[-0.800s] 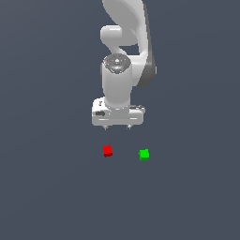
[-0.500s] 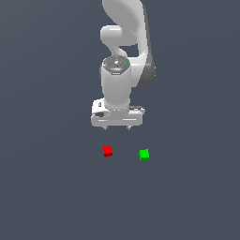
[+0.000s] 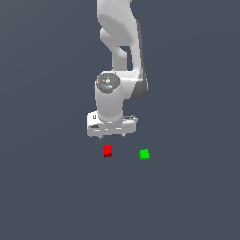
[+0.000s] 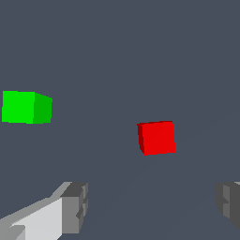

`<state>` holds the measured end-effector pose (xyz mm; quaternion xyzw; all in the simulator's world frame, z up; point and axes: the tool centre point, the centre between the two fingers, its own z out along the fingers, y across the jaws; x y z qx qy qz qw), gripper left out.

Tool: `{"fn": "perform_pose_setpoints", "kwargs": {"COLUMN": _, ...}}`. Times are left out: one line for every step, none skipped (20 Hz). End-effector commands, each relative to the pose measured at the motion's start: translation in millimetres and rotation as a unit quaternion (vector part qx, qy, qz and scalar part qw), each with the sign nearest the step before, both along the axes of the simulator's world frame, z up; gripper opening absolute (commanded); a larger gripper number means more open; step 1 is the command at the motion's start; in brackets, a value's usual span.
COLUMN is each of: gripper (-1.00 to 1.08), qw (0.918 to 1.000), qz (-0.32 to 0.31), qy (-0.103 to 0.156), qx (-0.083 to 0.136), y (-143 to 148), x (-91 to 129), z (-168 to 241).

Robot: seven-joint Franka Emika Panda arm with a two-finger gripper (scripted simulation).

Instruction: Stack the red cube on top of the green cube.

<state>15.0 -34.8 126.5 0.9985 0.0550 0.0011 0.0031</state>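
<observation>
While gripper (image 3: pixel 112 136) hovers, fingers (image 4: pixel 75 206) apart, red cube (image 3: pixel 108 151) beside green cube (image 3: pixel 144 154), both unlabelled

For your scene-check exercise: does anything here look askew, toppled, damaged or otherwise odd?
Nothing stands out. The small bright red cube and the small bright green cube both sit flat and apart on the plain grey floor, undamaged. The white gripper is above them, open and empty.

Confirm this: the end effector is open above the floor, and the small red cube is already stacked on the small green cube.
Wrong: the small red cube sits beside the small green cube, apart, as the exterior view shows. The end effector is open.
</observation>
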Motion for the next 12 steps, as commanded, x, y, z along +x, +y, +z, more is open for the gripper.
{"fn": "perform_pose_setpoints", "kwargs": {"gripper": 1.0, "qw": 0.9999, "qz": 0.014, "qy": 0.001, "qx": 0.001, "y": -8, "x": 6, "z": -16}}
{"fn": "perform_pose_setpoints", "kwargs": {"gripper": 1.0, "qw": 0.9998, "qz": 0.019, "qy": 0.001, "qx": 0.001, "y": -11, "x": 9, "z": -22}}
{"fn": "perform_pose_setpoints", "kwargs": {"gripper": 1.0, "qw": 0.9997, "qz": 0.023, "qy": 0.001, "qx": 0.002, "y": -14, "x": 11, "z": -28}}
{"fn": "perform_pose_setpoints", "kwargs": {"gripper": 1.0, "qw": 0.9996, "qz": 0.028, "qy": 0.001, "qx": 0.002, "y": -17, "x": 13, "z": -33}}
{"fn": "perform_pose_setpoints", "kwargs": {"gripper": 1.0, "qw": 0.9995, "qz": 0.032, "qy": 0.001, "qx": 0.002, "y": -19, "x": 15, "z": -37}}
{"fn": "perform_pose_setpoints", "kwargs": {"gripper": 1.0, "qw": 0.9994, "qz": 0.035, "qy": 0.001, "qx": 0.002, "y": -21, "x": 17, "z": -41}}
{"fn": "perform_pose_setpoints", "kwargs": {"gripper": 1.0, "qw": 0.9993, "qz": 0.038, "qy": 0.001, "qx": 0.003, "y": -22, "x": 19, "z": -45}}
{"fn": "perform_pose_setpoints", "kwargs": {"gripper": 1.0, "qw": 0.9992, "qz": 0.041, "qy": 0.001, "qx": 0.003, "y": -24, "x": 21, "z": -48}}
{"fn": "perform_pose_setpoints", "kwargs": {"gripper": 1.0, "qw": 0.9991, "qz": 0.043, "qy": 0.001, "qx": 0.003, "y": -25, "x": 22, "z": -50}}
{"fn": "perform_pose_setpoints", "kwargs": {"gripper": 1.0, "qw": 0.999, "qz": 0.045, "qy": 0.001, "qx": 0.003, "y": -26, "x": 23, "z": -52}}
{"fn": "perform_pose_setpoints", "kwargs": {"gripper": 1.0, "qw": 0.9989, "qz": 0.046, "qy": 0.001, "qx": 0.003, "y": -27, "x": 24, "z": -54}}
{"fn": "perform_pose_setpoints", "kwargs": {"gripper": 1.0, "qw": 0.9989, "qz": 0.048, "qy": 0.001, "qx": 0.003, "y": -27, "x": 25, "z": -55}}
